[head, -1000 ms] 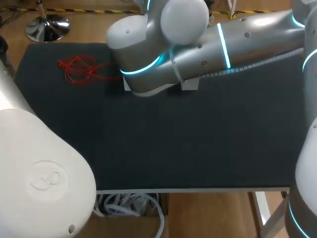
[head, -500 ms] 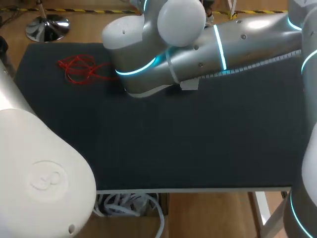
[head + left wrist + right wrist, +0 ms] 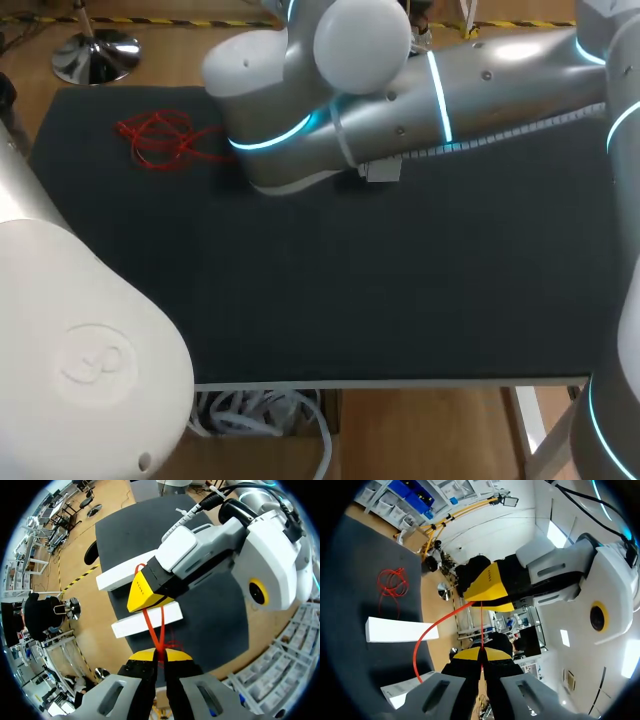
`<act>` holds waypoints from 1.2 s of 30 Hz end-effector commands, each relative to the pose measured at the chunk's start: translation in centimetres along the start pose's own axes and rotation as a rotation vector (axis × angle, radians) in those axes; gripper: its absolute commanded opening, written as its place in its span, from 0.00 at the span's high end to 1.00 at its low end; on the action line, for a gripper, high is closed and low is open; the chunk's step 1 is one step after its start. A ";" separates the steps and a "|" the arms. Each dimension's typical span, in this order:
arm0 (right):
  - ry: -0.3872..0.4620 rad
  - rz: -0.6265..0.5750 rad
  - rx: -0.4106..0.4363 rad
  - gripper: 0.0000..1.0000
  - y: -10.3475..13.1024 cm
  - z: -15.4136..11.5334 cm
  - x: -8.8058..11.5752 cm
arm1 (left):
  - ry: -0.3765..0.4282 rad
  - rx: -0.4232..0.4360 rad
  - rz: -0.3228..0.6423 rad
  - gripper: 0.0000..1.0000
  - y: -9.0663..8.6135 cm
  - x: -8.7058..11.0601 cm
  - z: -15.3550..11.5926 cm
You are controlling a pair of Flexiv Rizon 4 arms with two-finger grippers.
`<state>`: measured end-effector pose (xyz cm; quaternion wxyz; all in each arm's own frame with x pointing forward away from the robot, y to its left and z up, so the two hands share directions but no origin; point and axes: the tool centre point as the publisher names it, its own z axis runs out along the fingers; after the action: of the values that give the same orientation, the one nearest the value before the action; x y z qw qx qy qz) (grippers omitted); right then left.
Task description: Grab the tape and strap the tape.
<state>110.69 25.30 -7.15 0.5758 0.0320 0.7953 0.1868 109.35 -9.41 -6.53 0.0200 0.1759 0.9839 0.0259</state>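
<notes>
Shifting a touch toward 10 o'clock over the last second, the right arm [image 3: 450,90] now hides more of the white block [image 3: 380,172] under it. Nothing else on the bench [image 3: 400,300] has moved.

Nearest in the head view, the left arm [image 3: 80,340] bulks over the 7 o'clock corner of the dark-matted bench. The right arm comes in from 2 o'clock and lies across the far half, past the middle. At 10 o'clock a loose coil of red tape [image 3: 155,140] lies on the mat, with a strand running toward that arm.

The head view hides both pairs of fingers; the wrist views show them. From the left wrist, the left fingers [image 3: 145,656] are pressed together on a strand of tape. It runs straight ahead to the right arm's yellow tip, above a near block [image 3: 145,621] and a far block [image 3: 129,576] lying side by side on the mat. From the right wrist, the right fingers [image 3: 496,654] are likewise clamped on the tape. It runs tight to the left arm's tips just ahead, and a slack loop curves away down toward the bench, with the coil well beyond.
</notes>
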 end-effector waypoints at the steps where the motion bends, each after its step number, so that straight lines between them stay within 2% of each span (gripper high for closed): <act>1: 0.011 0.000 0.004 1.00 0.2 0.2 -0.2 | 0.003 -0.003 -0.001 1.00 -0.1 -0.1 -0.1; 17: 0.015 0.005 -0.028 1.00 0.6 0.2 0.0 | 0.003 -0.003 -0.001 1.00 -0.1 -0.1 -0.1; 26: -0.025 -0.003 -0.004 1.00 -0.1 -0.3 -0.8 | 0.003 -0.003 -0.001 1.00 -0.1 -0.1 -0.1; 36: -0.035 -0.037 0.018 1.00 -0.1 -0.9 -0.7 | 0.003 -0.003 -0.001 1.00 -0.1 -0.1 -0.1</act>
<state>110.37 24.56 -6.53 0.5942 0.0248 0.7852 0.1727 109.35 -9.41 -6.53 0.0199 0.1759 0.9839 0.0260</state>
